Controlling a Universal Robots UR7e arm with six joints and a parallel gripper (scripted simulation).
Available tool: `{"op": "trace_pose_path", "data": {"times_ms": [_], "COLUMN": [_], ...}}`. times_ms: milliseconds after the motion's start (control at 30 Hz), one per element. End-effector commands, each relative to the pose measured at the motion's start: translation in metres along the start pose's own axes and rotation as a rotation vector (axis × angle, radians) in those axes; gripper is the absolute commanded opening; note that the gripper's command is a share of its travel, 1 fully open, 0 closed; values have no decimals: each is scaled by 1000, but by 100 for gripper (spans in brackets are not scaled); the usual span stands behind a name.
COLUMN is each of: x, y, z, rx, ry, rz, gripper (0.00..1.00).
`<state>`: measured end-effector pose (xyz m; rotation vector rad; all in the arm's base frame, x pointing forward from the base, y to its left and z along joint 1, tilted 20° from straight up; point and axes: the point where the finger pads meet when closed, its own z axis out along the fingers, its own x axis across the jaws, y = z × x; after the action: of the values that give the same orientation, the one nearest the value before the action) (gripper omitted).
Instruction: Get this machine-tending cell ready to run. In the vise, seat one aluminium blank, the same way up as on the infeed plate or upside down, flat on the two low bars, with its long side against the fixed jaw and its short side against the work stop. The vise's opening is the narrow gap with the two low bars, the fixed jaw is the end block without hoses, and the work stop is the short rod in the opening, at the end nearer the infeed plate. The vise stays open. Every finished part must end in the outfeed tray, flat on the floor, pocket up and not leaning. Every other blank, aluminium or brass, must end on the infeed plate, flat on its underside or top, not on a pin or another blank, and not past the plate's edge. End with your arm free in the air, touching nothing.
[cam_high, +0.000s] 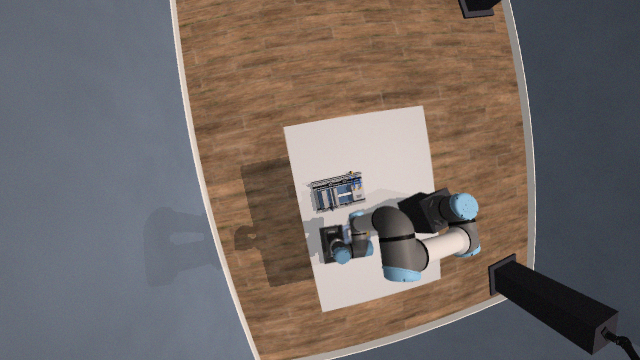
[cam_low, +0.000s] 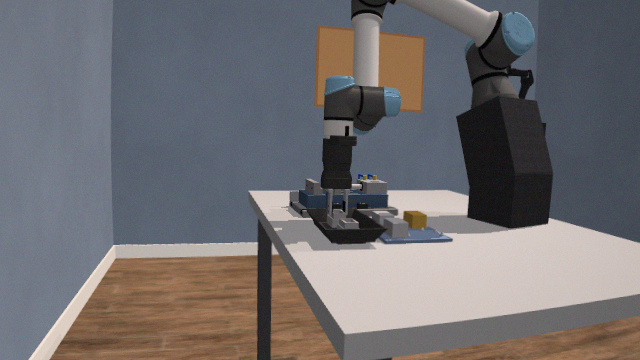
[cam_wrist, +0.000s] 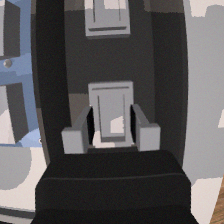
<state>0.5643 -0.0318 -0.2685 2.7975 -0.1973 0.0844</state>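
My gripper (cam_wrist: 112, 117) is shut on a grey finished part (cam_wrist: 111, 112) with its pocket facing up, low inside the black outfeed tray (cam_low: 347, 231). I cannot tell whether the part touches the tray floor. A second grey finished part (cam_wrist: 107, 17) lies farther along the same tray. The blue vise (cam_low: 345, 195) stands just behind the tray, and it also shows in the overhead view (cam_high: 337, 192). The blue infeed plate (cam_low: 415, 236) lies right of the tray and carries a brass blank (cam_low: 415, 218) and a grey aluminium blank (cam_low: 396, 226).
The arm's black base pedestal (cam_low: 505, 160) stands at the back right of the white table. The tray walls (cam_wrist: 165, 75) rise close on both sides of my fingers. The infeed plate's edge (cam_wrist: 20, 90) is just right of the tray.
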Motion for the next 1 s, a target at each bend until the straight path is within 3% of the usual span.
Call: {"op": "trace_pose_path", "data": {"times_ms": [0, 500, 533, 967], "x": [1, 1, 1, 1], "y": [0, 0, 0, 0], "z": [-1, -1, -1, -1], "rx": [0, 0, 0, 0], "ry": [2, 2, 2, 2], "rz": [0, 0, 0, 0], "gripper": [0, 0, 100, 100]}}
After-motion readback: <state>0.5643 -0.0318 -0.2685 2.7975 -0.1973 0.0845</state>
